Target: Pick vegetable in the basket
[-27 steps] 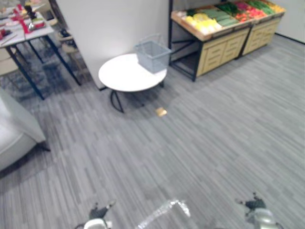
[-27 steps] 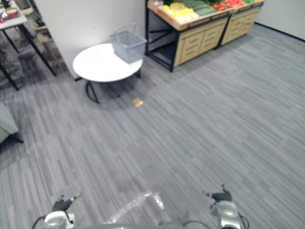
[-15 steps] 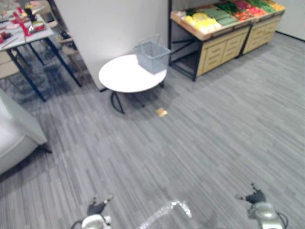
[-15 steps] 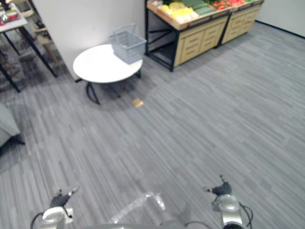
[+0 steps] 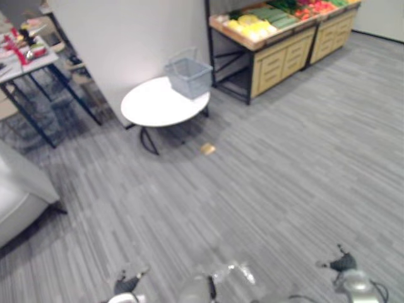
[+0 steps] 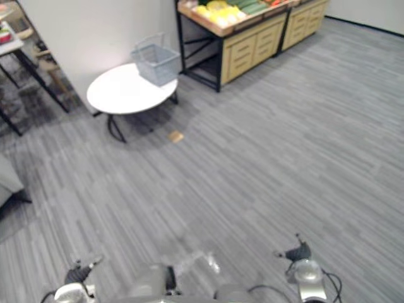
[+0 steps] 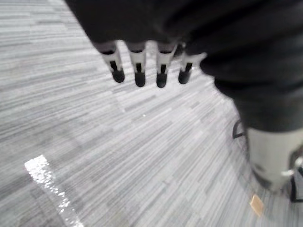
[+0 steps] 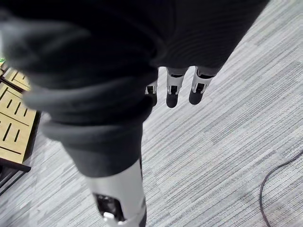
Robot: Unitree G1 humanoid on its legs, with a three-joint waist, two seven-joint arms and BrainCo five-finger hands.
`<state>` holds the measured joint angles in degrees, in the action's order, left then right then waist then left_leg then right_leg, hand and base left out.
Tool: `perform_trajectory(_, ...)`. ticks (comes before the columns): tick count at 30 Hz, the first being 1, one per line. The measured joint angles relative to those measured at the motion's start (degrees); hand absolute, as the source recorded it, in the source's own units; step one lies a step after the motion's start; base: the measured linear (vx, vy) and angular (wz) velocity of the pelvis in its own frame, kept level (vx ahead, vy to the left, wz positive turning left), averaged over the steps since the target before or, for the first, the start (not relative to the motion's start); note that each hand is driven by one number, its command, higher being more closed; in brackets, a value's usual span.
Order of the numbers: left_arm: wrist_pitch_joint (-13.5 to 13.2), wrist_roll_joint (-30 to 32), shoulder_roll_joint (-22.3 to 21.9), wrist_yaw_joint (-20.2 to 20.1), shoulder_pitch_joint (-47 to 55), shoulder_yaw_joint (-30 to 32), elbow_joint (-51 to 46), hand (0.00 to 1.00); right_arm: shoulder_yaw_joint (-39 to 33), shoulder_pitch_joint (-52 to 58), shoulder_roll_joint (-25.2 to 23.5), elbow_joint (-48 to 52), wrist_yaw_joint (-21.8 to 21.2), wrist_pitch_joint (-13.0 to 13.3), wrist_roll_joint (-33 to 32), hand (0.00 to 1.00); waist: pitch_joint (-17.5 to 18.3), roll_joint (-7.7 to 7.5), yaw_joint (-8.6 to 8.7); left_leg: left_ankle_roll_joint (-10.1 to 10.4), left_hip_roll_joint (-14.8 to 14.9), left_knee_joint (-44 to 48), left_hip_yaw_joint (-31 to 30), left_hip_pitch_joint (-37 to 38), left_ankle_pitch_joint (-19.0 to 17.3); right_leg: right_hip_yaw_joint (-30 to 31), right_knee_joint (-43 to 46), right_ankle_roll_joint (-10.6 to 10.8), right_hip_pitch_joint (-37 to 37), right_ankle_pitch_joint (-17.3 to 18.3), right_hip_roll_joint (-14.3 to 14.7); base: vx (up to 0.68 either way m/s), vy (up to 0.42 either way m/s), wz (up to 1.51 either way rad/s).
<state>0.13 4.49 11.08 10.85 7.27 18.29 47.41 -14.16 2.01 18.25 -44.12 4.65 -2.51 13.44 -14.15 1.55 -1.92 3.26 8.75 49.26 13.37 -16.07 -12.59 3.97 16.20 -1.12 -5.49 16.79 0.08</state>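
A grey wire basket (image 5: 188, 76) stands on the far edge of a round white table (image 5: 151, 107), well ahead of me. Behind it to the right, a wooden produce stand (image 5: 278, 44) holds yellow vegetables (image 5: 243, 24), green ones (image 5: 271, 14) and red ones (image 5: 312, 7). My left hand (image 5: 126, 283) hangs low at the bottom left and my right hand (image 5: 344, 265) low at the bottom right, both far from the table. In the wrist views, the left hand (image 7: 137, 66) and the right hand (image 8: 173, 90) show straight fingers over bare floor, holding nothing.
A small tan scrap (image 5: 207, 149) lies on the grey floor near the table. A white partition wall (image 5: 126, 38) rises behind the table. A dark-legged table with red items (image 5: 22, 57) and a pale seat (image 5: 19, 196) stand at the left.
The whole picture has shifted, so the camera moved: the table, basket and stand now sit further left. Both hands stay low with straight fingers.
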Motion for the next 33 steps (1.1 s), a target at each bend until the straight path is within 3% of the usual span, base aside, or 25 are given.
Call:
perform_trajectory(3,-0.1,0.0,0.0,0.0,-0.2,-0.1,-1.0,0.0,0.0,-0.2,1.2,0.2,-0.1,-0.1,0.0,0.0,-0.2,-0.43,0.05,0.6,-2.1,-19.3,3.4,-1.3,1.7,1.2,-1.6,2.0,-0.8,1.8,-3.2,0.32,0.179,-0.14)
perform_trajectory(5,-0.1,0.1,0.3,0.0,-0.6,-0.1,-1.3,0.0,-0.8,-0.7,1.9,-0.3,-0.1,0.0,0.0,0.0,-0.2,-0.29,-0.3,0.0,-3.8,-36.4,3.6,-1.6,11.2,1.2,-5.1,3.9,-3.5,3.1,-5.0,0.46,0.302,-0.06)
perform_trajectory(6,-0.1,0.2,0.5,0.0,-0.7,-0.1,-1.2,0.0,-0.7,-0.9,1.8,-1.0,-0.1,0.0,0.0,0.0,-0.2,-0.69,-0.6,-0.8,-4.1,-36.1,4.0,-1.0,14.4,1.3,-5.4,4.0,-4.2,3.9,-5.7,0.48,0.317,-0.11)
perform_trajectory(7,-0.1,0.3,0.9,-0.1,-0.6,-0.1,-0.9,0.0,-0.6,-1.1,1.6,-1.6,-0.1,0.1,0.1,0.0,0.1,-0.97,-0.93,-3.2,-5.1,-35.1,4.5,-0.9,14.6,1.4,-5.0,3.2,-4.9,4.7,-6.7,0.54,0.279,0.03)
perform_trajectory(8,-0.1,0.3,1.0,-0.2,-1.8,-0.1,-0.3,0.0,-0.6,-0.9,1.2,-2.5,-0.3,0.1,0.2,0.0,0.4,-3.32,-1.35,-6.4,-7.4,-31.3,5.1,-1.3,9.4,1.7,0.3,4.1,-3.9,4.0,-8.8,0.46,0.203,0.09)
perform_trajectory(9,-0.1,0.3,1.0,-0.3,-1.8,-0.1,-0.3,0.0,-0.6,-0.9,1.1,-2.5,-0.4,0.1,0.2,0.0,0.4,-3.59,-1.46,-7.1,-7.6,-30.6,5.2,-1.3,8.8,1.9,1.4,4.5,-3.7,3.8,-9.0,0.59,0.242,0.19)
perform_trajectory(10,0.0,0.4,1.0,-0.7,-1.7,-0.1,-0.2,0.0,-0.8,-1.0,0.9,-2.5,-0.5,0.1,0.2,0.0,0.4,-4.68,-1.38,-8.4,-8.5,-27.8,5.4,-0.2,5.6,2.8,8.5,6.6,-2.5,2.6,-9.8,0.59,0.254,0.13)
perform_trajectory(12,0.1,0.4,1.1,-1.1,-1.2,-0.1,0.1,0.0,-0.7,-1.0,0.6,-2.1,-0.5,0.1,0.3,0.0,0.4,-5.8,-1.3,-8.9,-10.2,-27.1,4.9,4.6,1.6,5.1,24.3,16.9,1.4,-2.9,-9.9,0.69,0.266,0.16)
perform_trajectory(13,0.2,0.5,1.2,-1.2,-1.1,-0.6,0.1,0.0,-0.4,-0.7,0.3,-1.4,-0.5,0.2,0.3,0.0,0.3,-5.97,-1.06,-9.0,-11.3,-28.3,3.6,8.9,-0.2,5.7,36.3,18.4,4.6,-5.6,-8.9,0.46,0.162,0.26)
perform_trajectory(15,0.3,0.8,1.3,-1.3,-0.8,-1.8,0.1,0.0,1.3,-0.9,0.3,0.2,-0.5,0.2,0.8,0.0,0.4,-5.62,0.17,-9.2,-12.1,-32.8,1.8,16.1,-0.7,2.8,48.4,17.1,9.6,-5.0,-8.4,0.47,0.11,0.44)
perform_trajectory(17,0.4,0.8,1.7,-1.3,-1.0,-3.4,-0.3,0.0,2.3,-0.6,0.4,3.0,-0.5,0.5,1.9,0.0,0.3,-4.62,0.74,-9.1,-12.0,-37.4,-0.6,22.2,-0.5,-2.2,50.6,12.2,14.8,-2.8,-9.1,0.58,0.076,0.53)
perform_trajectory(19,0.4,0.8,2.6,-1.2,-2.4,-4.6,-0.4,0.0,2.3,-0.4,0.6,6.1,-0.5,0.9,2.5,0.0,0.0,-4.13,1.88,-9.2,-11.6,-41.6,-5.1,27.7,-0.6,-7.0,41.7,6.9,20.5,0.6,-10.0,0.47,-0.054,0.64)
perform_trajectory(20,0.3,0.8,2.9,-1.2,-2.9,-5.2,-0.4,0.0,2.3,-0.4,0.7,6.9,-0.5,1.0,2.5,0.0,-0.2,-3.75,2.04,-9.2,-11.2,-42.4,-6.4,28.6,-0.6,-7.5,37.6,6.4,21.9,1.0,-9.5,0.45,-0.127,0.85)
perform_trajectory(21,0.2,0.8,2.8,-1.1,-3.4,-5.7,-0.4,0.0,2.3,-0.4,1.4,7.7,-0.5,1.4,2.5,0.0,-0.3,-3.41,2.7,-9.1,-9.5,-43.4,-8.3,30.0,-0.6,-8.2,24.9,6.0,22.9,0.4,-8.0,0.43,-0.163,1.09)
perform_trajectory(22,-0.2,0.8,2.8,-1.1,-3.9,-6.2,-0.4,0.0,1.7,-0.4,1.5,8.4,-0.5,1.5,2.6,0.0,-0.4,-2.86,3.54,-9.0,-8.5,-43.3,-10.1,30.5,-0.6,-7.8,11.2,5.9,23.4,-3.0,-7.6,0.43,-0.183,1.17)
perform_trajectory(23,-0.4,0.8,2.8,-1.1,-4.3,-6.5,-0.3,0.0,1.0,-0.4,1.5,8.8,-0.3,1.4,2.7,0.0,-0.3,-3.0,3.58,-8.5,-8.1,-43.3,-10.7,31.0,-0.8,-7.2,5.2,6.1,23.4,-5.5,-7.7,0.45,-0.225,1.15)
perform_trajectory(24,-0.6,0.8,2.7,-1.1,-4.8,-6.9,-0.3,0.0,0.6,-0.5,2.1,10.3,0.1,1.3,2.9,0.0,0.1,-3.84,3.54,-5.5,-7.4,-43.3,-11.2,32.5,-1.9,-6.1,-4.7,6.5,23.3,-10.0,-8.3,0.5,-0.28,0.96)
perform_trajectory(25,-0.6,0.8,2.8,-1.1,-3.9,-6.7,-0.3,0.0,0.6,-0.7,2.9,12.0,0.2,1.3,3.1,0.0,0.4,-4.51,3.27,-3.0,-7.2,-43.3,-11.5,34.2,-3.8,-4.9,-7.4,7.1,23.6,-11.2,-9.4,0.52,-0.309,0.93)
perform_trajectory(26,-0.6,0.8,2.8,-1.1,-3.4,-6.6,-0.3,0.0,0.8,-1.0,3.6,12.8,0.2,1.3,3.3,0.0,0.6,-4.85,3.33,-2.2,-6.7,-43.1,-12.2,35.4,-5.3,-4.8,-5.8,7.3,23.8,-12.9,-9.5,0.56,-0.372,0.82)
perform_trajectory(27,-0.7,0.8,2.3,-1.1,-2.9,-6.7,0.3,0.0,1.2,-2.2,4.9,13.8,0.2,1.3,4.2,0.0,1.1,-3.22,3.47,-0.6,-4.8,-41.2,-14.0,36.2,-7.5,-5.2,0.7,8.0,25.3,-15.7,-8.3,0.55,-0.394,0.68)
perform_trajectory(29,-0.7,0.8,2.3,-1.1,-0.8,-6.6,0.9,0.0,2.1,-4.8,6.0,14.4,0.1,1.3,4.9,0.0,1.6,-1.82,3.08,-0.7,-2.2,-27.7,-15.1,31.1,-7.3,-7.7,5.7,6.8,24.8,-15.9,-7.3,0.58,-0.471,0.53)
perform_trajectory(30,-0.8,0.8,1.5,-1.1,-0.1,-6.6,0.9,0.0,4.0,-7.5,8.1,14.4,0.1,1.3,5.6,0.0,1.4,1.01,3.09,-0.7,1.0,-13.6,-15.5,25.2,-3.8,-9.9,5.7,4.8,22.2,-13.7,-5.2,0.52,-0.409,0.26)
perform_trajectory(31,-0.7,0.8,1.1,-1.2,0.4,-6.6,0.9,0.0,5.0,-8.8,9.1,14.4,0.1,1.3,6.0,0.0,1.0,2.16,2.76,-1.0,2.4,-6.9,-15.6,22.4,0.4,-10.5,5.3,4.2,20.5,-12.8,-4.0,0.52,-0.33,0.17)
perform_trajectory(32,-0.7,0.3,0.2,-1.1,1.6,-6.5,0.8,0.0,7.5,-11.7,10.8,14.4,0.2,1.3,6.5,0.0,-0.3,3.35,1.28,-2.2,6.0,5.9,-15.4,17.3,11.6,-11.4,2.8,2.4,14.4,-11.0,-1.7,0.63,-0.355,0.11)
perform_trajectory(33,-0.7,0.2,-0.2,-1.1,2.0,-6.5,0.8,0.0,8.6,-13.5,11.1,14.3,0.4,1.2,6.8,0.0,-1.3,3.73,0.53,-2.9,7.2,12.7,-14.0,14.7,10.2,-11.6,1.3,1.4,10.4,-10.1,-0.9,0.53,-0.277,0.07)
